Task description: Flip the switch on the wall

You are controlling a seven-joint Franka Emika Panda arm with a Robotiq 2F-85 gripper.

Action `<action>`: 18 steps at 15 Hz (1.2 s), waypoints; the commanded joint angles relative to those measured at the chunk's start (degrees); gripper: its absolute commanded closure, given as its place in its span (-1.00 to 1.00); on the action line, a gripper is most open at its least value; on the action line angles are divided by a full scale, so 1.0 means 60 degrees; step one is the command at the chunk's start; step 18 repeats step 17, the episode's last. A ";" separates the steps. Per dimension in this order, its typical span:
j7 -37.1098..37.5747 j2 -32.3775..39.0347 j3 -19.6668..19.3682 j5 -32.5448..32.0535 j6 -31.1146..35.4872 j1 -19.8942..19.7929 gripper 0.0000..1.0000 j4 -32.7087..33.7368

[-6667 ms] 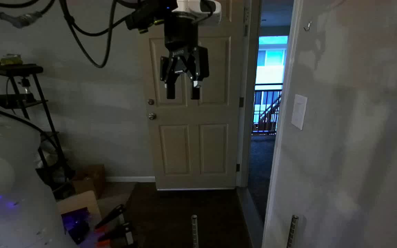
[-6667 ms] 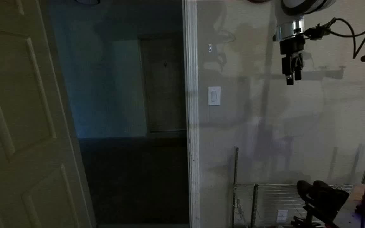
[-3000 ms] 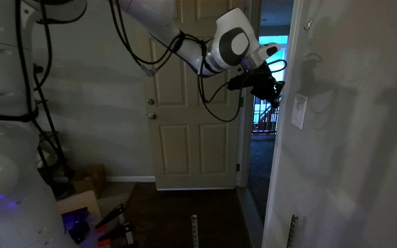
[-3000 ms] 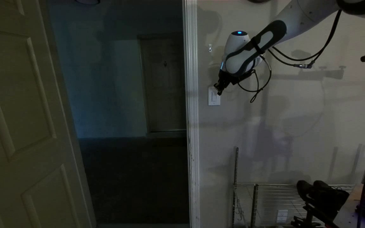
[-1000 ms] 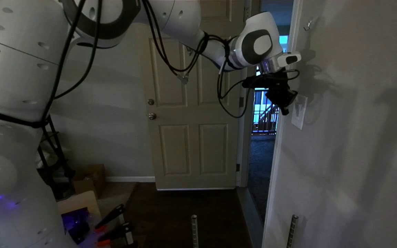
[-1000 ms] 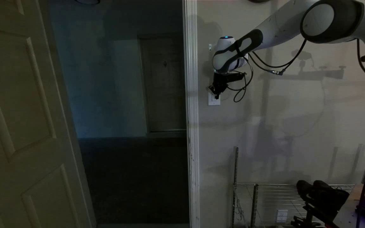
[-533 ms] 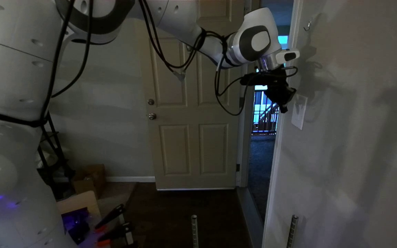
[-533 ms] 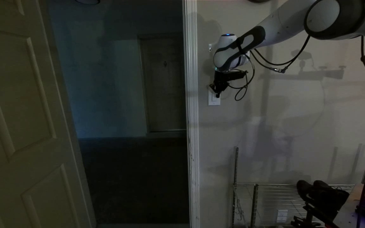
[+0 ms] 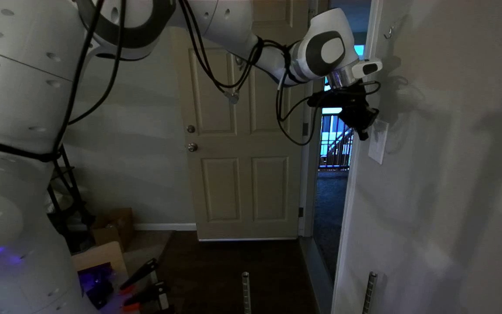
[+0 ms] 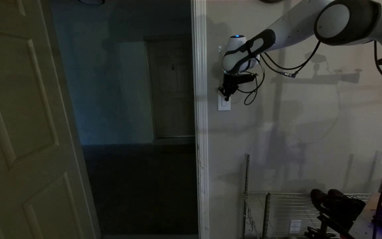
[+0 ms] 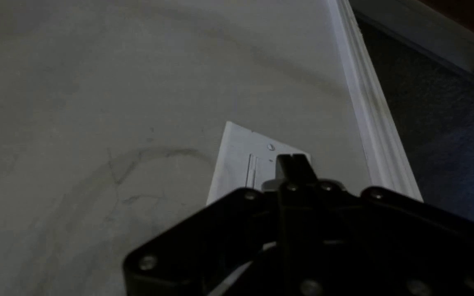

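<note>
Left of the door frame (image 10: 200,119), in an exterior view, are the panelled door (image 10: 25,126) and the dim doorway (image 10: 138,109); the job seems to ask nothing of either. Just right of the door frame, upright on the wall (image 10: 317,113), is the switch (image 10: 223,105). The hand (image 11: 293,157) hangs in front of its upper part, clenched, its fingertips (image 11: 303,164) together with nothing between them, which suits a push rather than a grip. Farther right of the door frame, the arm (image 10: 293,23) slopes down toward the hand. As I judge it, the reach is done or nearly so and the press is what remains, then backing off; no view shows the switch as flipped, so I would not count it as finished.

Much is hard to make out in this poor light. Left of the door frame in the wrist view, one end of the switch shows, with a screw (image 11: 270,146) and a long edge of the rocker (image 11: 252,170), but the hand covers much of the rest. Whether the fingertips touch it or stop short, I can't tell, nor which way the rocker is tipped. In both exterior views the hand is a featureless black shape. Well to the right of the door frame, the arm runs out past the edge of an exterior view.
</note>
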 commanded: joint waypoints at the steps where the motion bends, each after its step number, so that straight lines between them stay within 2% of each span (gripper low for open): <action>1: 0.0514 0.0523 -0.0186 -0.0376 -0.0053 0.0217 0.92 0.0787; 9: 0.1515 0.1379 -0.0709 -0.0924 -0.0415 0.0403 0.92 0.2074; 13: 0.1591 0.1306 -0.0655 -0.0874 -0.0544 0.0409 0.92 0.2004; 18: 0.1231 0.0784 -0.0337 -0.0396 -0.0583 0.0221 0.92 0.1300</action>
